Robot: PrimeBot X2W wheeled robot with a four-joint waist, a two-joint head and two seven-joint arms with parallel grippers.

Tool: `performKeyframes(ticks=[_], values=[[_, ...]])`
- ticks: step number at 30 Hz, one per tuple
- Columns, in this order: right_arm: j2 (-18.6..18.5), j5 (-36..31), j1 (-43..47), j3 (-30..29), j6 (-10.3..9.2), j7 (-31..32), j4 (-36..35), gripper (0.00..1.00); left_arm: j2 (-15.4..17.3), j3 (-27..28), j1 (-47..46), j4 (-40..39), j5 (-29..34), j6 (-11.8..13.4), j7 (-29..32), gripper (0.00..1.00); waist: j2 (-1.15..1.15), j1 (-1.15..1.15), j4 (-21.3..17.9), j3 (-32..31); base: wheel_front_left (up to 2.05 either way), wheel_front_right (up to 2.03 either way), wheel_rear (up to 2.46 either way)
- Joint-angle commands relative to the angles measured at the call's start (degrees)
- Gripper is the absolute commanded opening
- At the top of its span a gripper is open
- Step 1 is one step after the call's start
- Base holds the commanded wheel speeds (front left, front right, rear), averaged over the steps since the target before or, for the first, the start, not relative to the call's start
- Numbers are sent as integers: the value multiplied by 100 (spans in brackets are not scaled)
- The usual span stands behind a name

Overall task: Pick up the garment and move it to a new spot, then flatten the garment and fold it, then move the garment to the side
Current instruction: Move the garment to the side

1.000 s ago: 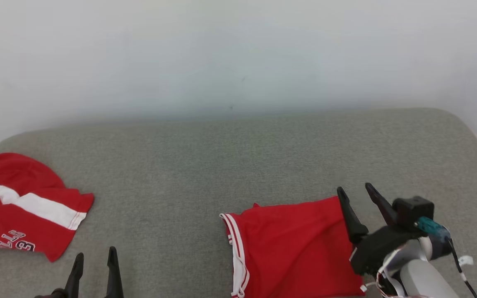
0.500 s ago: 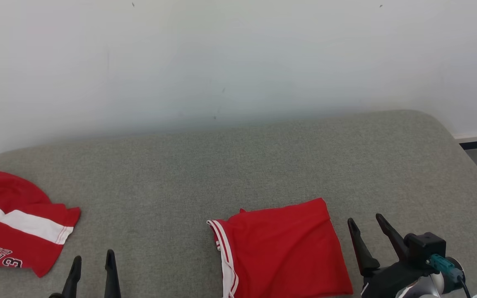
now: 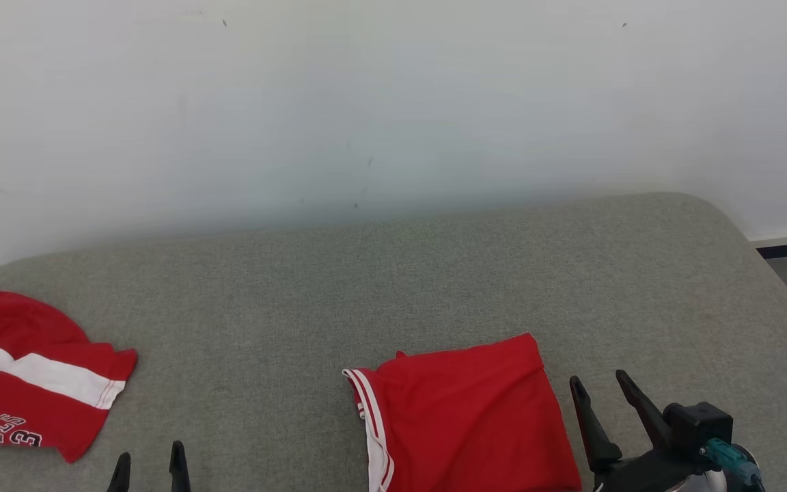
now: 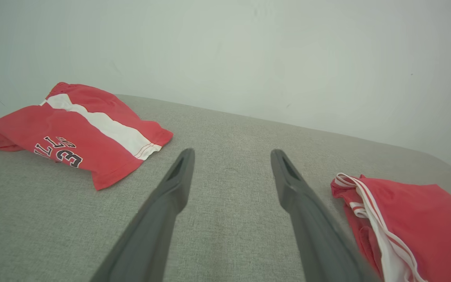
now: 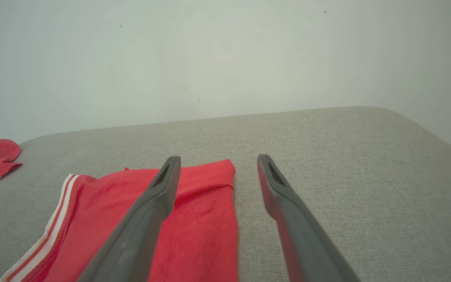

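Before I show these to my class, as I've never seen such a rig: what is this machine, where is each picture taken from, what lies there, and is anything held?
This is a two-armed robot; each arm ends in a gripper with two long dark fingers. The head view comes from a camera on its head, looking down at a grey padded surface against a white wall. The left gripper pokes in at lower left, the right gripper at lower right. The other two pictures come from cameras on each wrist, looking along that gripper's own fingers. Two things lie on the surface: a folded red garment beside the right gripper, and a red garment with a white stripe and dark lettering at far left. Both grippers are open and hold nothing.
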Motion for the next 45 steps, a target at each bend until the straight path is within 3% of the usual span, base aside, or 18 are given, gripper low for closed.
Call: performKeyframes(ticks=[1,24,30,32,37,45], values=[[2,32,56,-19,-14,-7,-19,100,4,26,54,8,-54,4,-2,100,0,0,2,-2,0,0,0],[115,108,-112,-252,-14,241,-82,100,4,-79,-34,-72,-68,77,-2,100,0,0,134,72,0,0,0],[-50,403,-461,-93,-14,1220,184,100,4,-174,-111,-123,-75,90,-2,100,0,0,269,179,0,0,0],[-233,543,-781,-14,-14,2031,430,100,4,-241,-183,-161,-58,81,-3,100,0,0,366,275,0,0,0],[-383,660,-1166,-1,-14,3161,998,100,4,-362,-306,-163,35,30,-3,100,0,0,566,440,0,0,0],[-466,722,-1481,-67,-14,3795,1509,100,104,-517,-761,20,307,-109,-2,100,0,0,855,787,0,0,0]])
